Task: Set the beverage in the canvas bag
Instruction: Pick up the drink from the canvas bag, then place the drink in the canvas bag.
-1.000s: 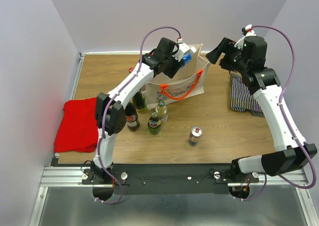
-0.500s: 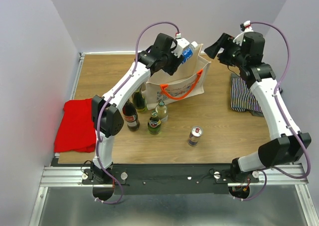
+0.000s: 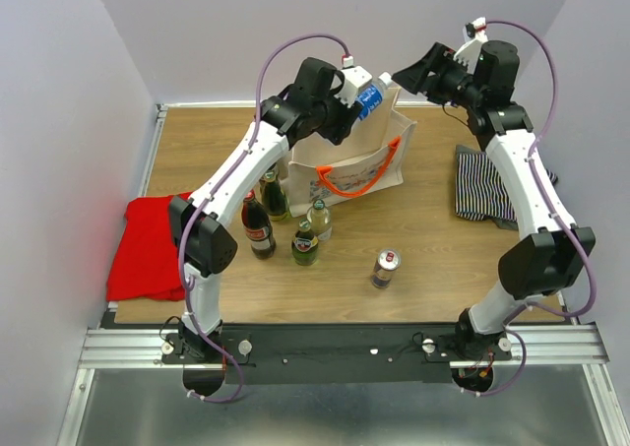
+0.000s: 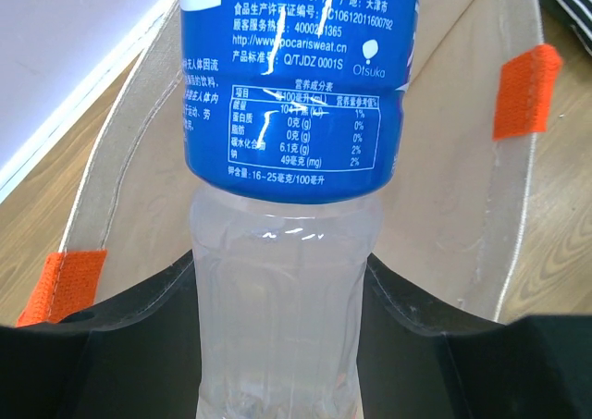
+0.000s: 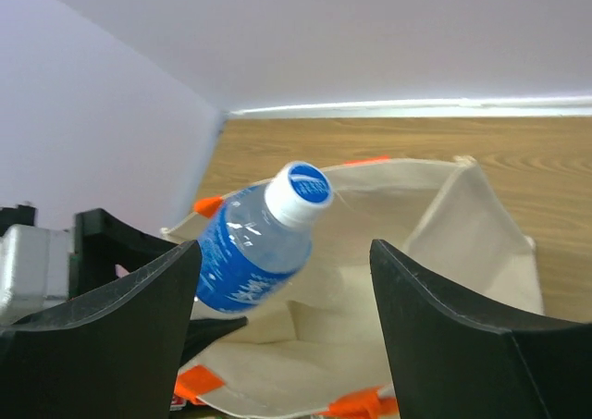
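Note:
The beverage is a clear plastic bottle with a blue label and a white cap. My left gripper is shut on its lower body and holds it tilted, cap pointing right, over the mouth of the canvas bag. In the left wrist view the beverage fills the middle between my black fingers, with the bag's cream inside behind it. My right gripper hangs open just right of the bag's rim. Its wrist view looks at the beverage and down into the canvas bag.
Several glass bottles stand in a cluster in front of the bag's left side. A drink can stands nearer the front. A red cloth lies at the left edge and a striped cloth at the right.
My right arm has risen and swung left, bringing its open gripper close to the bag's rim. My left gripper has lifted the bottle higher over the bag.

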Motion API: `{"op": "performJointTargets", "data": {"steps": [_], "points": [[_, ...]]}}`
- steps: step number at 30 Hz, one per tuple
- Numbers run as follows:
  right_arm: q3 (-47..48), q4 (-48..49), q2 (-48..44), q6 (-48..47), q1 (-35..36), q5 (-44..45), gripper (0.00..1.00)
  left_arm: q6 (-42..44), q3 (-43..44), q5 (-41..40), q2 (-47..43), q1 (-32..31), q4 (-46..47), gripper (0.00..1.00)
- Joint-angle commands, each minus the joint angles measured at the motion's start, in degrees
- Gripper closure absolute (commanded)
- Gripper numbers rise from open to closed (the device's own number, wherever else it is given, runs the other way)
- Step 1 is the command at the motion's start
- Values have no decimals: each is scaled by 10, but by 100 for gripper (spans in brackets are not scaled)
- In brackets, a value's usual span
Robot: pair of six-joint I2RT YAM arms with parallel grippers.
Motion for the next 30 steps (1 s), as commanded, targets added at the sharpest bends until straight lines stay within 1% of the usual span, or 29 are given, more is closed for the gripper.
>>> {"op": "performJointTargets", "data": {"steps": [1, 8, 20, 25, 28, 30], "points": [[44, 50, 32, 23, -3, -110, 19, -14, 32, 31, -56, -2, 67, 100], [45, 71, 59, 43, -4, -154, 20, -15, 35, 35, -62, -3, 65, 100], [43, 85, 82, 54, -4, -159, 21, -16, 36, 42, -73, -3, 58, 100], [47, 103, 98, 70, -3, -177, 21, -20, 36, 53, -78, -3, 55, 100], [47, 122, 103, 81, -4, -185, 22, -22, 35, 57, -78, -4, 56, 100], [49, 133, 108, 87, -4, -192, 24, -23, 34, 59, -79, -3, 56, 100]]}}
